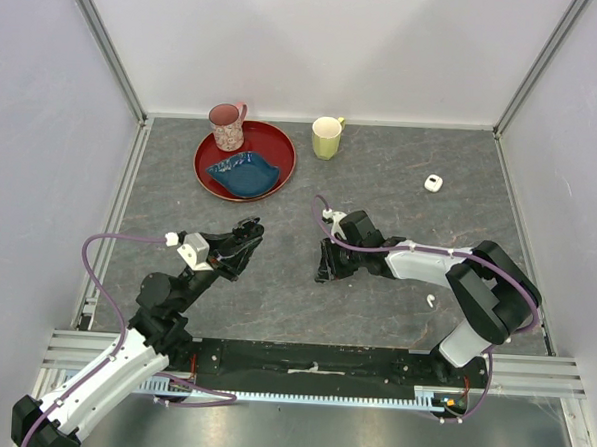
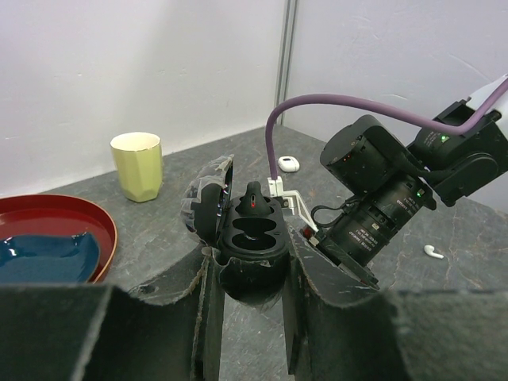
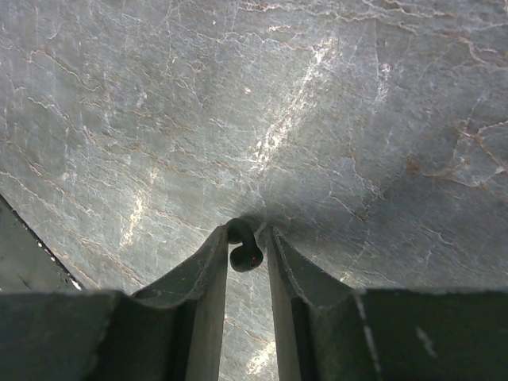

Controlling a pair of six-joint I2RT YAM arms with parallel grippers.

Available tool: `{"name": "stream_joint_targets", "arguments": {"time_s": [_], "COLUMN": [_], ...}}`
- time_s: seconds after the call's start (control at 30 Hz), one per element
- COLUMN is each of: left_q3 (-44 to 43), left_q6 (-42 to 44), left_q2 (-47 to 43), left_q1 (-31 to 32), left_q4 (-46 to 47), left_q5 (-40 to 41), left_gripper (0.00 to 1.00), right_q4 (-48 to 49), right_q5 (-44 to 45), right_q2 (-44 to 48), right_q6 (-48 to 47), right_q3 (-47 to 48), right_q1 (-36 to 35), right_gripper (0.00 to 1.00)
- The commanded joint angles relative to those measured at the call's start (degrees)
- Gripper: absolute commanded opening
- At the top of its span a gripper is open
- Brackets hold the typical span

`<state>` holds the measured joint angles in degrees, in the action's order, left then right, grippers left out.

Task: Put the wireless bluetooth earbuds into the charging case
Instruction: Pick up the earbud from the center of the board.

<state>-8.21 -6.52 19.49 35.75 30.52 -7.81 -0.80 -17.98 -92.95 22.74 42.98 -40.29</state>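
Left of the desk's middle, the black charging case (image 2: 252,242) sits clamped between the fingers of the left gripper (image 2: 250,266). Its lid is swung open, with a seated earbud (image 2: 252,203) (black, with a red dot) in its far socket and the near socket bare. Just right of the middle, the right gripper (image 3: 244,238) is pinched narrow on a second black earbud (image 3: 242,254), its tips low against the grey desk (image 1: 380,198). A white case (image 1: 434,183) lies toward the right edge, well apart from both arms. A white earbud (image 1: 430,300) lies nearer the near-right corner, beside the right arm. Along the far edge stand a yellow-green mug (image 1: 327,138) and a red plate (image 1: 209,174). The plate holds a blue dish (image 1: 243,173), with a pink mug (image 1: 226,126) at its far-left rim.
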Motion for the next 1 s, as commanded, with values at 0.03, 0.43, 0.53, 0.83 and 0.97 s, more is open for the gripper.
{"name": "stream_joint_targets", "arguments": {"time_s": [0.03, 0.43, 0.53, 0.83, 0.97], "left_q3": [0.03, 0.38, 0.39, 0.56, 0.39], "left_q6": [-1.3, -1.39, -1.39, -1.39, -1.3], "left_q2": [0.03, -0.15, -0.32, -0.85, -0.85], "left_q1": [0.02, 0.11, 0.11, 0.02, 0.11], "left_q4": [3.05, 3.05, 2.96, 2.88, 2.88], "left_q5": [0.34, 0.61, 0.78, 0.96, 0.87], "left_gripper": [0.03, 0.03, 0.03, 0.04, 0.04], "right_q4": [0.36, 4.31, 4.66, 4.93, 5.28], "right_q5": [0.75, -0.21, -0.48, 0.05, 0.31], "right_q2": [-0.39, 0.22, 0.22, 3.2, 5.75], "right_q6": [-0.07, 2.66, 3.01, 3.1, 2.66], "right_q3": [-1.06, -1.15, -1.15, -1.67, -2.11], "right_q1": [-0.05, -0.05, -0.05, -0.05, -0.05], "right_gripper": [0.32, 0.21, 0.18, 0.09, 0.06]}}
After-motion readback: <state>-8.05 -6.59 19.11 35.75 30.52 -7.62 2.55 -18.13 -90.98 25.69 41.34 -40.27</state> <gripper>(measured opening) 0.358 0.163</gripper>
